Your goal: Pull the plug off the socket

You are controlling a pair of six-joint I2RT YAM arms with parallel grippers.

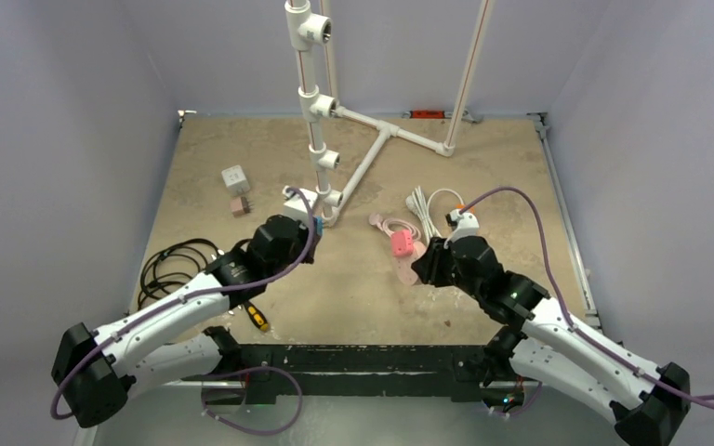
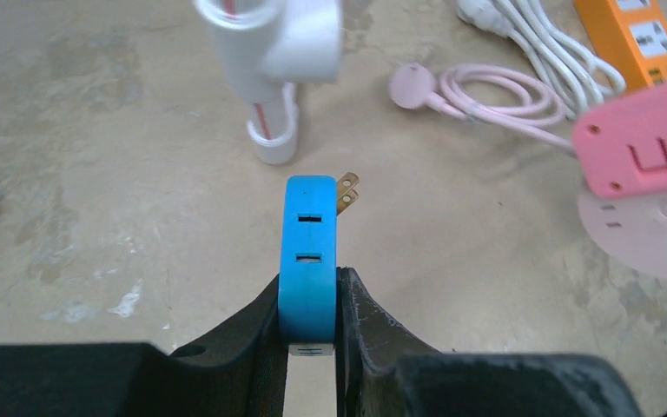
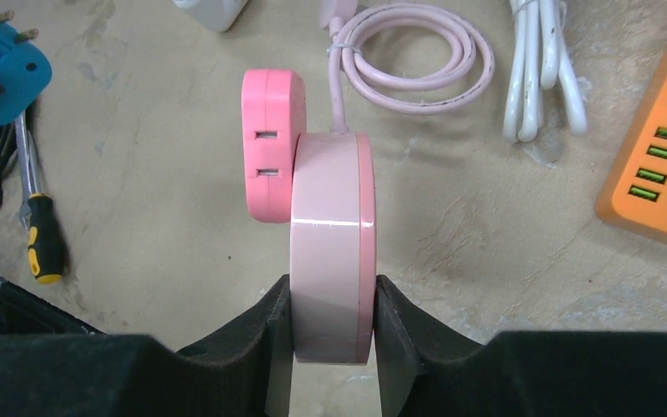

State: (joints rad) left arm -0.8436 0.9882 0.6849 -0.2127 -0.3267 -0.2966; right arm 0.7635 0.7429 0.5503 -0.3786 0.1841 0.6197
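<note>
My right gripper (image 3: pixel 332 300) clamps shut on the round pink socket (image 3: pixel 330 217), with a pink adapter (image 3: pixel 271 143) seated on its left-facing side. Well left of the socket, my left gripper (image 2: pixel 309 300) pinches the blue plug (image 2: pixel 309 234), its prongs (image 2: pixel 346 193) bare. I judge the blue plug is out, so next I set it down.

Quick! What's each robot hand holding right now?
Left gripper: closed on the blue plug adapter.
Right gripper: closed on the round pink socket, with a pink adapter on it.

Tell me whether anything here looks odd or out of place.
Nothing is damaged or spilled, but the blue adapter in the left fingers is free, brass prongs bare, while a pink adapter sits plugged into the round pink socket held by the right fingers.
</note>
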